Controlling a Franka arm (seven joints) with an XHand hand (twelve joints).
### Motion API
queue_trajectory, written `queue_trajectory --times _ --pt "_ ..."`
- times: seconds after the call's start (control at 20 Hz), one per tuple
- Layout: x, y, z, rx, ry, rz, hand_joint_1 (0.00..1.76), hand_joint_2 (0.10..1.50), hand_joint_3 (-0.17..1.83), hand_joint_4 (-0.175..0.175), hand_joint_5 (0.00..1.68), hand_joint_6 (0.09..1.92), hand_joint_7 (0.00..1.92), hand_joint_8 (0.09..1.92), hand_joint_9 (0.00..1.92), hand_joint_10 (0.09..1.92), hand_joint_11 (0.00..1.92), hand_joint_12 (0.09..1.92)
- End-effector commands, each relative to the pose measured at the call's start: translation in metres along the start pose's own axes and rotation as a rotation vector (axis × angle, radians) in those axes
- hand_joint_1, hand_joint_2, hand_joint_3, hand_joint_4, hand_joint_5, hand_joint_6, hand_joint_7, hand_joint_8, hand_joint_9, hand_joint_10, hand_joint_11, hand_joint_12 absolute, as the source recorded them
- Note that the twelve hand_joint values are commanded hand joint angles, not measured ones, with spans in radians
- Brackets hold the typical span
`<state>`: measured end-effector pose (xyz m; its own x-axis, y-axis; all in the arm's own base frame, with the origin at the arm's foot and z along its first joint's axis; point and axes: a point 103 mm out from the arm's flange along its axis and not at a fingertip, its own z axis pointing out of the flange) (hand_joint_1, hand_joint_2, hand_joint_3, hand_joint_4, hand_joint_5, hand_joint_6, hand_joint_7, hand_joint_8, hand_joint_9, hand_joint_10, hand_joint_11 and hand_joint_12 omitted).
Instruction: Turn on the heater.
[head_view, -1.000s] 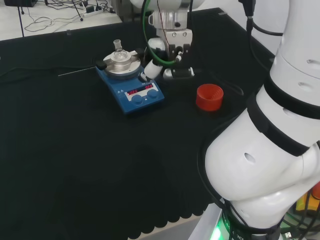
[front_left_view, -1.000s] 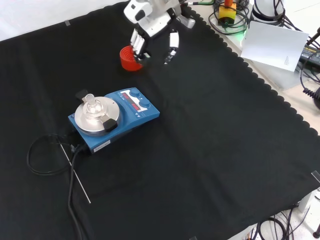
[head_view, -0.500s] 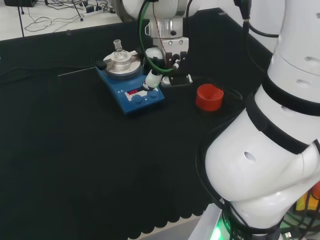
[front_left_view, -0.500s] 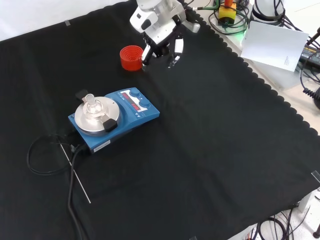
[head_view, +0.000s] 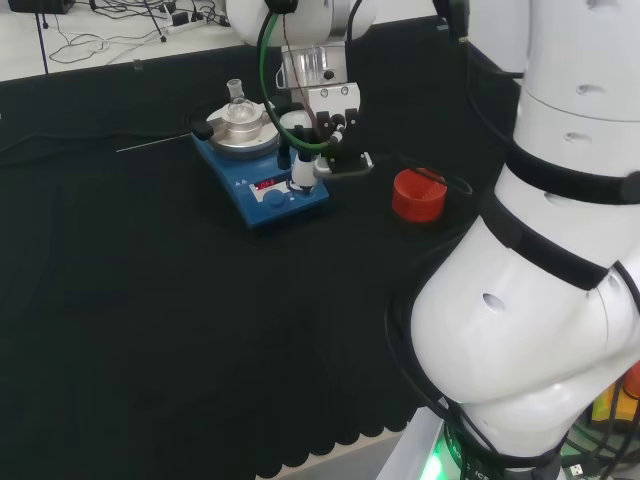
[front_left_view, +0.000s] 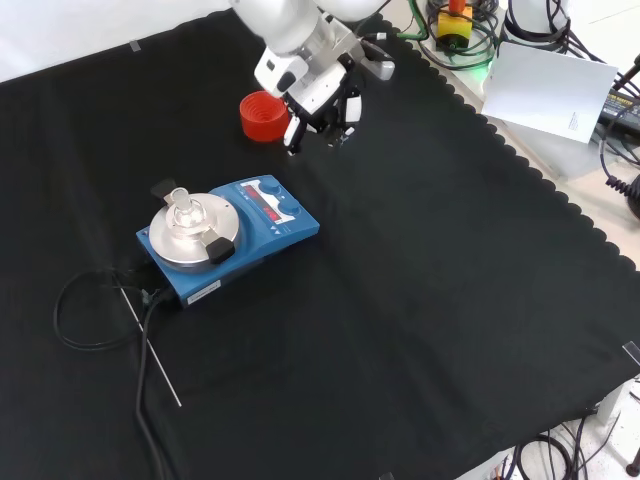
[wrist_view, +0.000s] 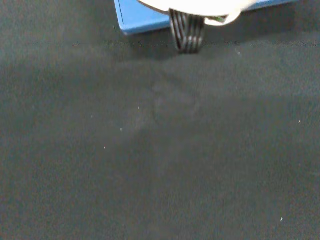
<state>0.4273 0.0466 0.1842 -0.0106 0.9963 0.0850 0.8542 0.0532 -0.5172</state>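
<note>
Here the heater (front_left_view: 235, 235), a single blue hotplate with a round silver plate, sits on the black cloth of the tabletop (front_left_view: 420, 330), left of centre in the front view. One small clear glass flask (front_left_view: 183, 209) stands on the plate; whether it holds anything cannot be told. Two round knobs (head_view: 288, 200) and a red display show on the sloped front panel. One black cable (front_left_view: 85, 310) loops off the heater's left end in the front view, and one thin rod (front_left_view: 150, 350) lies on the cloth beside it.

The hand (head_view: 312, 150) hangs at the heater's panel end in the head view, one white finger (head_view: 303, 172) pointing down at the panel by the knobs; in the front view the hand (front_left_view: 318, 95) appears higher up, apart from the heater, so contact cannot be confirmed. Its fingers are partly bent and hold nothing; whether it counts as open or closed cannot be told.

One red ribbed ring (head_view: 418, 194) stands right of the hand in the head view, apart from the heater.

Wide bare cloth lies to the right of and below the heater in the front view, out to the scalloped edge (front_left_view: 560, 210). In the wrist view a blue corner of the heater (wrist_view: 142, 17) shows behind a blurred white part of the hand.
</note>
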Motion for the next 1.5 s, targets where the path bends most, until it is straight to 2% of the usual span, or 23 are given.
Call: queue_trajectory --times 0.05,0.35,0.7,1.5 --pt "0.002 0.010 0.014 0.118 -0.005 -0.016 1.44 0.71 0.96 -0.125 0.36 0.84 1.72 1.53 1.80 1.43 1.40 1.27" --pt "0.003 0.019 0.020 0.152 -0.003 -0.031 1.46 0.69 1.01 -0.107 0.22 0.77 1.73 1.53 1.81 1.44 1.40 1.29" --pt "0.001 0.028 0.027 0.175 -0.002 -0.032 1.46 0.68 1.03 -0.092 0.19 0.63 1.73 1.53 1.81 1.44 1.40 1.29" --pt "-0.005 0.038 0.035 0.186 -0.002 -0.030 1.45 0.70 1.03 -0.069 0.22 0.18 1.72 1.51 1.80 1.41 1.39 1.28"
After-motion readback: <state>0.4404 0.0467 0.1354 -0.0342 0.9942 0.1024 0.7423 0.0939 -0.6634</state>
